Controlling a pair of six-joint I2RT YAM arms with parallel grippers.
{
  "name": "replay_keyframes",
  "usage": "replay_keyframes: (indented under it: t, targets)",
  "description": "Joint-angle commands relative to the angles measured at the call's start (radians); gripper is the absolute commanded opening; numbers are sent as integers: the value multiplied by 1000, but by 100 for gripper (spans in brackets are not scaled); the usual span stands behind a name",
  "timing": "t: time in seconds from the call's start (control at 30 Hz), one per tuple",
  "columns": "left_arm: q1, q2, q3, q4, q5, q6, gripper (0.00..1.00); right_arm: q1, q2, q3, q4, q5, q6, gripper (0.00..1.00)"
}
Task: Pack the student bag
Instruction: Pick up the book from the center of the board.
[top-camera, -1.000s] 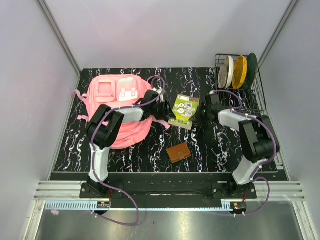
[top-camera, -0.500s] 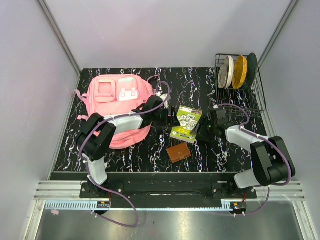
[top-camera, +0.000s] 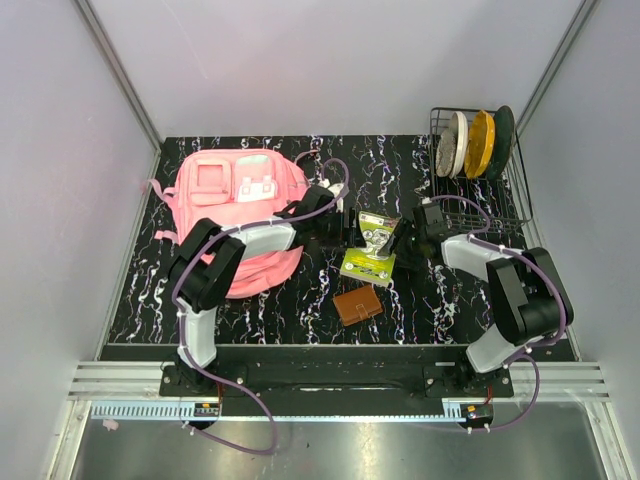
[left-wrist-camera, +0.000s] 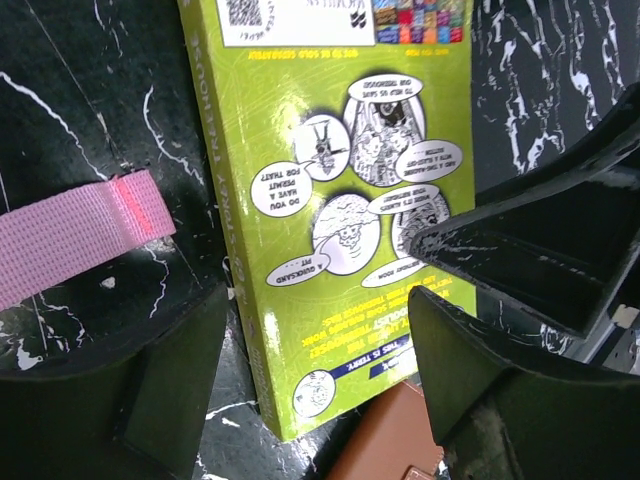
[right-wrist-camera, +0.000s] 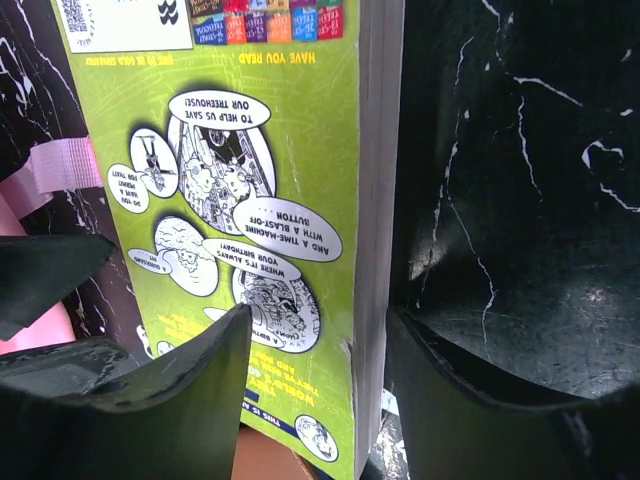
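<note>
The student bag (top-camera: 235, 205), a soft pink backpack, lies at the left of the table. One of its pink straps (left-wrist-camera: 80, 235) reaches toward a lime-green book (top-camera: 370, 250) lying back-cover-up mid-table. The book's near corner overlaps a brown wallet (top-camera: 357, 305). My left gripper (top-camera: 345, 228) is open over the book's spine side (left-wrist-camera: 318, 320). From the right, my right gripper (top-camera: 400, 243) is open astride the book's page edge (right-wrist-camera: 318, 320). Neither gripper pinches the book (right-wrist-camera: 270, 200). In the left wrist view the wallet's corner (left-wrist-camera: 385, 450) peeks out under the book (left-wrist-camera: 330, 200).
A wire dish rack (top-camera: 478, 150) with three upright plates stands at the back right corner. Grey walls close in the table on three sides. The arm bases and a metal rail run along the near edge.
Both grippers have opened. The green book has come down and shifted toward the near side, now against the wallet. Both arms moved in closer around it.
</note>
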Motion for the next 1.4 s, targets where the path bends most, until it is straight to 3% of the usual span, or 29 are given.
replay_keyframes:
  t: [0.0,0.1,0.13,0.23,0.27,0.33,0.4,0.43,0.47,0.53,0.63,0.7,0.73,0.8,0.93,1.1,1.37]
  targets:
    - [-2,9,-23,67,20,-22,76,0,27,11,42,4,17,59]
    - [-2,28,-34,104,50,-40,76,0,44,-3,63,-12,24,52]
    - [0,34,-35,115,58,-48,76,0,47,-7,72,-13,27,44]
    - [-5,57,-37,139,95,-60,74,2,54,-29,106,-36,47,37]
    - [-6,64,-37,144,109,-59,73,0,54,-40,117,-52,50,31]
    - [-14,62,-46,159,103,-66,67,2,44,-53,162,-65,66,27]
    - [-23,45,-74,190,100,-74,67,0,23,-67,177,-87,76,7]
    - [-25,42,-75,193,104,-77,66,0,15,-73,204,-99,75,3]
    - [-29,39,-78,196,110,-77,66,0,5,-89,218,-121,78,4]
    - [-35,35,-80,207,112,-79,65,0,-26,-104,255,-136,92,21]
    - [-46,34,-75,208,113,-79,64,0,-51,-115,264,-150,109,35]
    - [-52,35,-71,207,113,-80,63,0,-54,-110,264,-156,110,28]
    - [-52,35,-69,207,113,-82,62,0,-55,-110,256,-155,110,14]
    - [-57,25,-74,205,112,-82,62,0,-65,-110,252,-145,103,0]
    - [-57,-68,-68,133,91,-27,65,0,-121,-116,215,-130,78,0]
    - [-46,-188,-69,38,-26,30,81,0,-262,-144,206,-132,47,0]
    - [24,-288,-95,76,-14,7,88,0,-442,-176,184,-155,44,0]
